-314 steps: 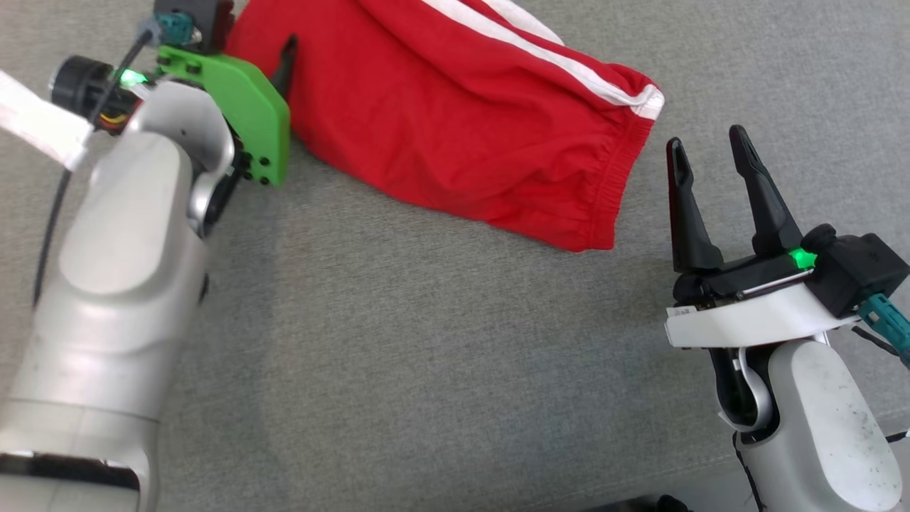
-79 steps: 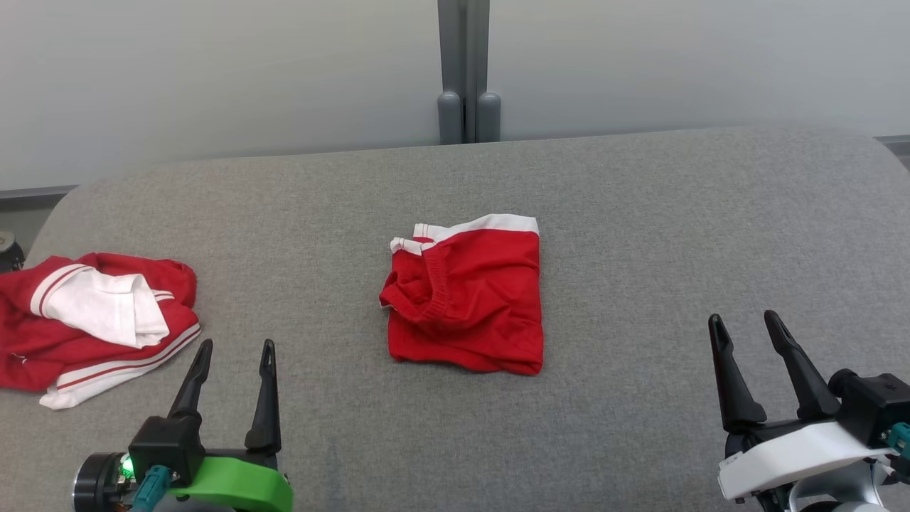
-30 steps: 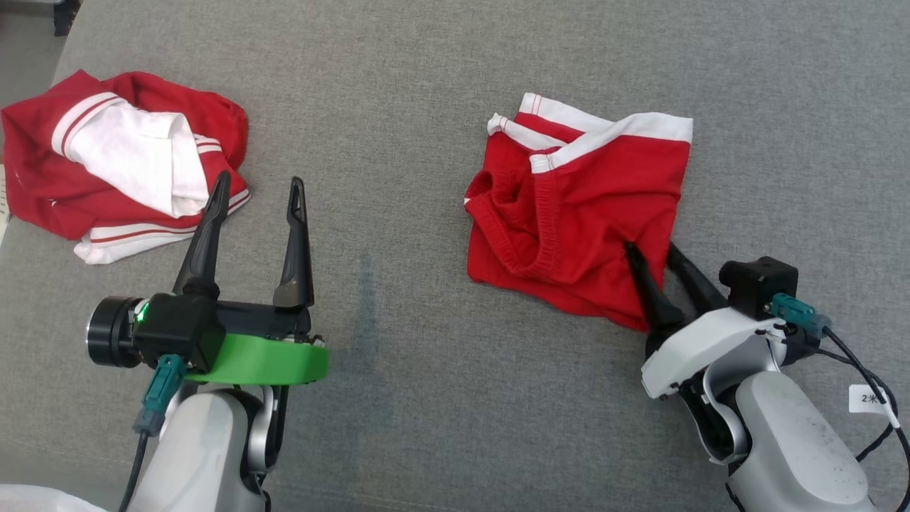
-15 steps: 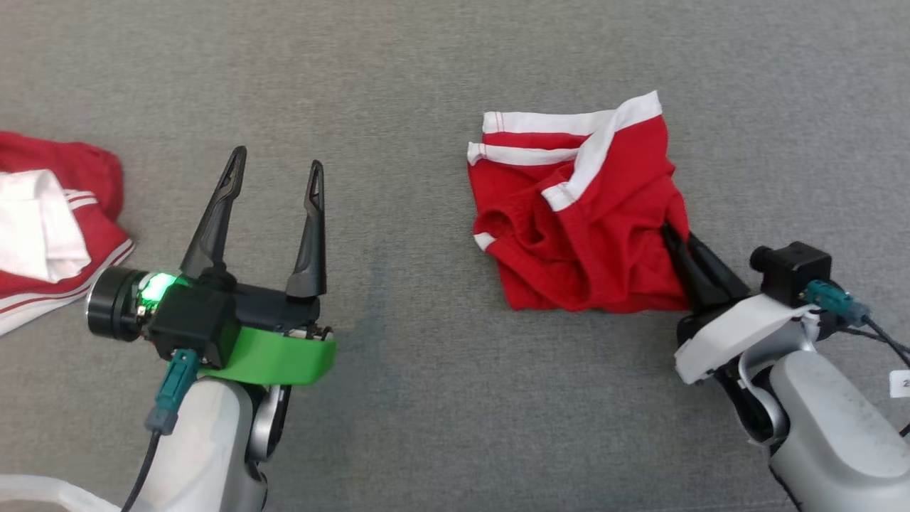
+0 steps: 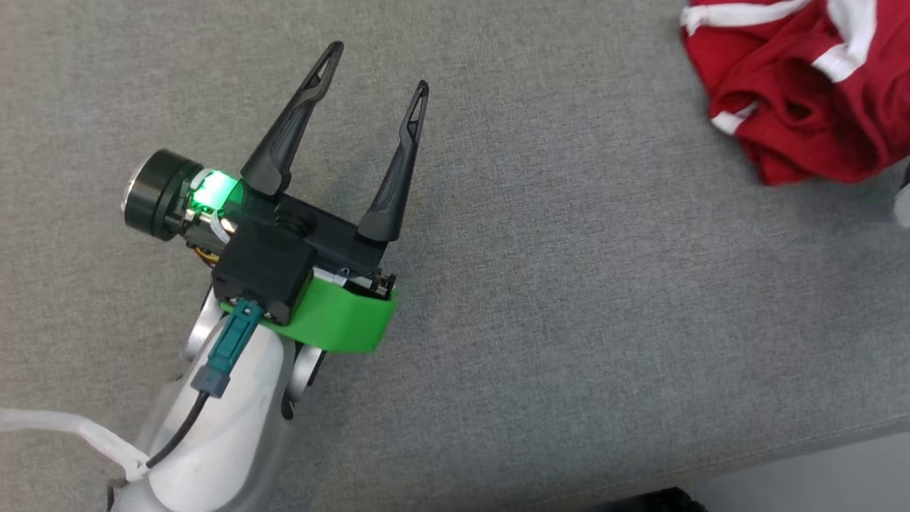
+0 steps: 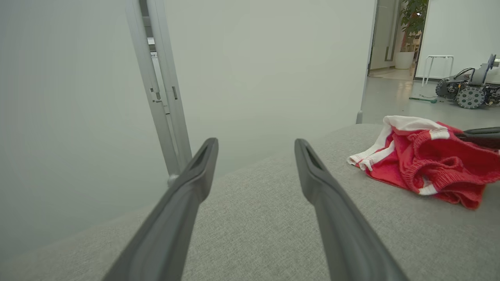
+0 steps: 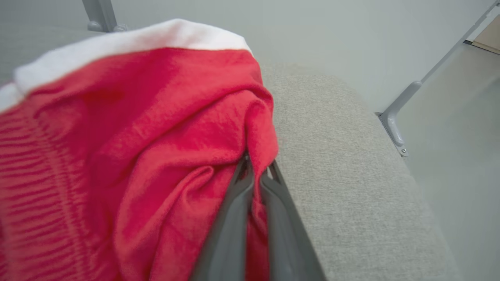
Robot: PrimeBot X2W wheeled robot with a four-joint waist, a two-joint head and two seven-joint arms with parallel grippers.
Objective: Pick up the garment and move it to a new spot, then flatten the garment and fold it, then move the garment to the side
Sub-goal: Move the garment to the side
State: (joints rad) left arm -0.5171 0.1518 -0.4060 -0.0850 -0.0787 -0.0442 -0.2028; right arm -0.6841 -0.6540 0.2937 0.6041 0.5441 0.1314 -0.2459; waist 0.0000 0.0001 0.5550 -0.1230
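— Shorts no longer sit in the middle of the table. They are now close to its right end, and they look more bunched up than before.

— Does the head camera look at the same bit of table?

— No, it points at a new bit now. The shorts show at the far right corner of the table top in that view.

— What holds them?

— The right gripper. Its two fingers are pressed together on a red fold, on the side of the shorts nearest the table's right end.

— Are the shorts up in the air?

— In the left wrist view they rest on the table in a crumpled heap. Whether the pinched fold is off the table, I cannot tell.

— What do they look like?

— Red, with white bands along the edges.

— And the left gripper?

— Its fingers are wide apart and hold nothing. It hangs over bare table, well apart from the shorts, more toward the table's left end.

— Is anything on its wrist?

— A green ring and a small green light.

— What is past the table?

— A pale wall with a gray post stands behind the table's far edge. Beyond the table, on the floor, sits a small cart with wheels.
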